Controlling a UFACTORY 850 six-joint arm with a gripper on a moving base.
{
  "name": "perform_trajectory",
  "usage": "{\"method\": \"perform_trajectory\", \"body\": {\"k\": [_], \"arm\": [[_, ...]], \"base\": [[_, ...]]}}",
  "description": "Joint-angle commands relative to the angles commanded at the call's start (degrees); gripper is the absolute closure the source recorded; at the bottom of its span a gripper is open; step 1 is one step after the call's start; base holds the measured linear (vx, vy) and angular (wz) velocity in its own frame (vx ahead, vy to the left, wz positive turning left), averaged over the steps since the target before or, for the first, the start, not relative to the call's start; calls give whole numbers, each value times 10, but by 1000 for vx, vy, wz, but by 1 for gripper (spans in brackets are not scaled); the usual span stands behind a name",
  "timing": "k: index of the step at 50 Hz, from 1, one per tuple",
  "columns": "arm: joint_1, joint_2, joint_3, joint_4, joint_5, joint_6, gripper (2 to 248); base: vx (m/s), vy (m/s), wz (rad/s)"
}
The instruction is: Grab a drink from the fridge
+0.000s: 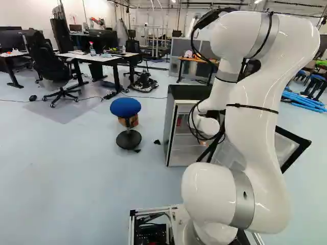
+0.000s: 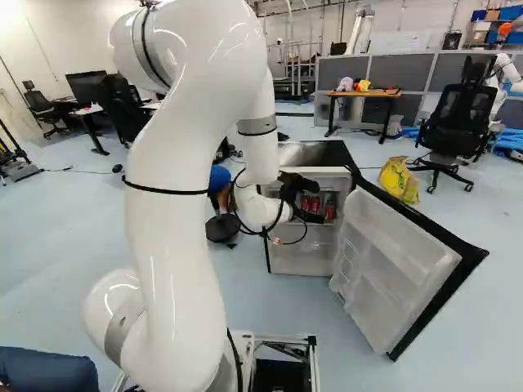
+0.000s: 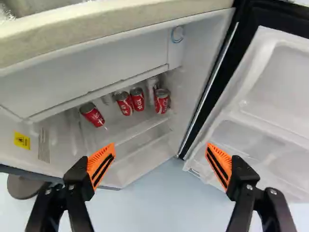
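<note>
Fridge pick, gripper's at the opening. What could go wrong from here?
The open gripper could clip the fridge door, which shows behind one finger.

Three of the red cans sit bunched; grabbing one may topple another.

The compartment above them might get bumped on a high approach.

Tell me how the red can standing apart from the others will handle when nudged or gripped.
The can looks stiff, though a hard squeeze might dent it. Its smooth side may slip. Narrow and upright, it could tip, then roll on its round side.
</note>
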State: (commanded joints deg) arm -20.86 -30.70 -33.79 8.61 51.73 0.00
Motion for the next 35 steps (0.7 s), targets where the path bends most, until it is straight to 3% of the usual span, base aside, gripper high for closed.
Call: {"method": "perform_trajectory", "body": {"k": [7, 35], "arm": [[0, -14, -6, -33, 0, 0, 3], [0, -76, -42, -67, 1, 0, 3]], "base": [[0, 0, 0], [0, 0, 0]]}}
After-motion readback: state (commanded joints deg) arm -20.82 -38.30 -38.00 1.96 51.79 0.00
